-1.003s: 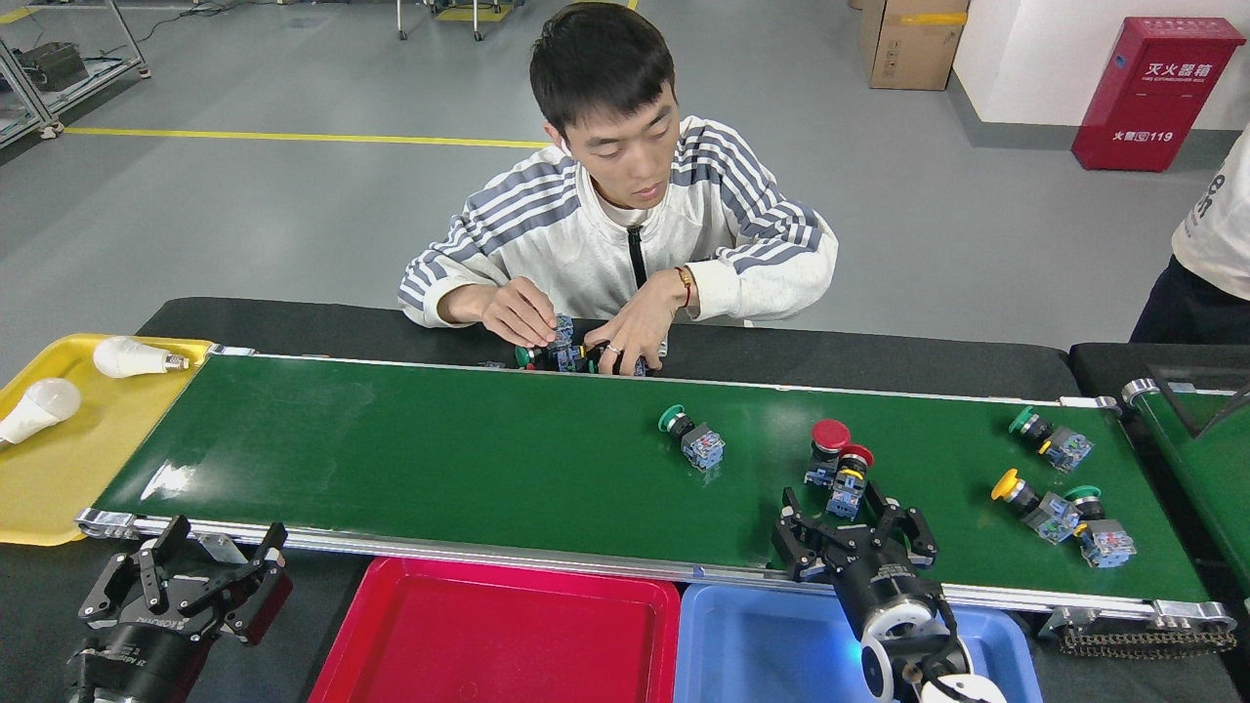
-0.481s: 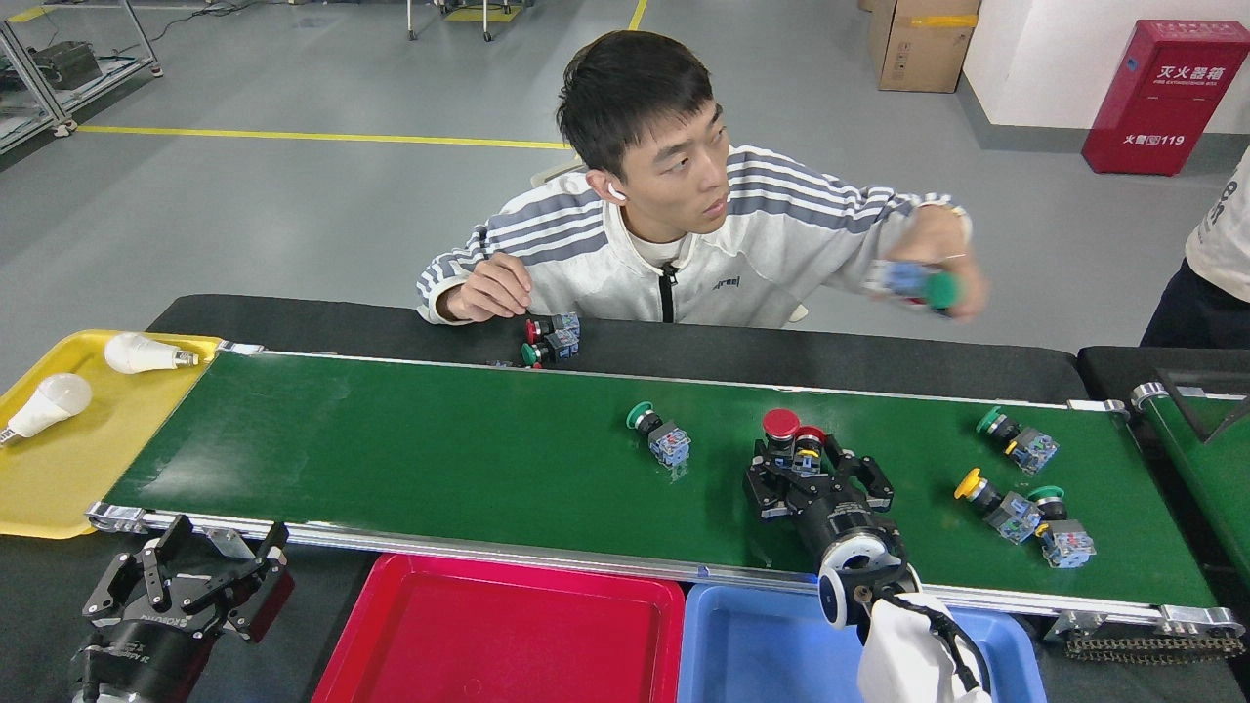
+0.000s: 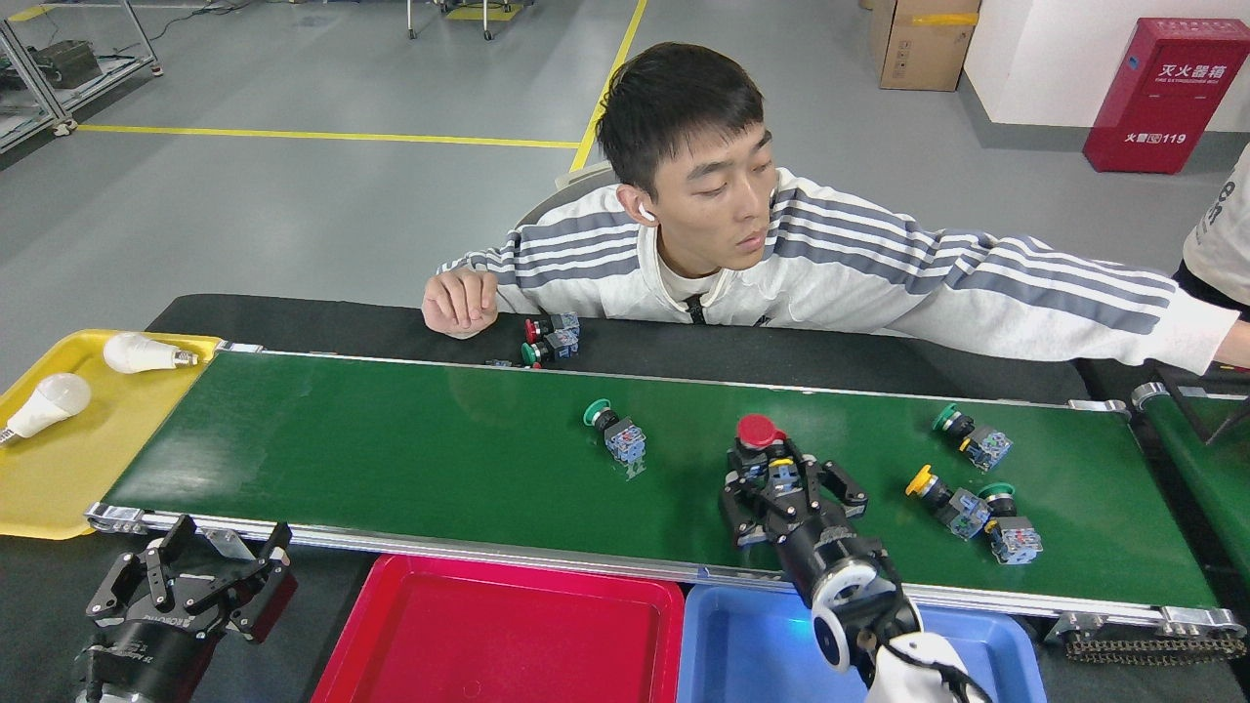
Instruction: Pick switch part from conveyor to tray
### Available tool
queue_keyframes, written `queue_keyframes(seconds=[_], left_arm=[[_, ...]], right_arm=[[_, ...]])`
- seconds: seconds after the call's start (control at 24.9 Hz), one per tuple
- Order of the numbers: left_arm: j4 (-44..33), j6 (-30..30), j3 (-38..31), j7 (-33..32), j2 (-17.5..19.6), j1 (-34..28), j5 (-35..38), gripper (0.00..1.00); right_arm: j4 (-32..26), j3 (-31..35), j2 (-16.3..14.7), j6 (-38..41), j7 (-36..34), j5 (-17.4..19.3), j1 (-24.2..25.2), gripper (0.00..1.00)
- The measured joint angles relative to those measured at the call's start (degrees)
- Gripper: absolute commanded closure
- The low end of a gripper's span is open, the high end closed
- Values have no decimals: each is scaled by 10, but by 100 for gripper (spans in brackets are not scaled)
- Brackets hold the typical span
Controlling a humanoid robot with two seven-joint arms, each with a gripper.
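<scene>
One red-capped switch [image 3: 760, 434] on conveyor [image 3: 391, 459] — my right pincer [image 3: 786, 485] closed on it.

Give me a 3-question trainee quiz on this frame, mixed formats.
1. True or false: the right gripper is over the conveyor.
2. Which tray holds the light bulbs? A red B blue C yellow
3. Fill in: the switch lying alone mid-belt has a ___ cap.

Key: 1 true; 2 C, the yellow tray; 3 green.
</scene>
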State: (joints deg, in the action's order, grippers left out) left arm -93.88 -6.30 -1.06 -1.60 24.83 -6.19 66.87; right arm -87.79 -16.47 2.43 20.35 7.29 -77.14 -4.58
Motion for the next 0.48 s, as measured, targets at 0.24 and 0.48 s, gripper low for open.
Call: queue_keyframes(seconds=[0.24, 0.48], left_arm=[[2, 9, 98, -8, -32, 85, 13, 0], [72, 65, 188, -36, -114, 194, 80, 0]], right_arm=[[-15, -17, 7, 206, -1, 0, 19, 0], [-22, 26, 13, 191, -2, 1, 39, 2]])
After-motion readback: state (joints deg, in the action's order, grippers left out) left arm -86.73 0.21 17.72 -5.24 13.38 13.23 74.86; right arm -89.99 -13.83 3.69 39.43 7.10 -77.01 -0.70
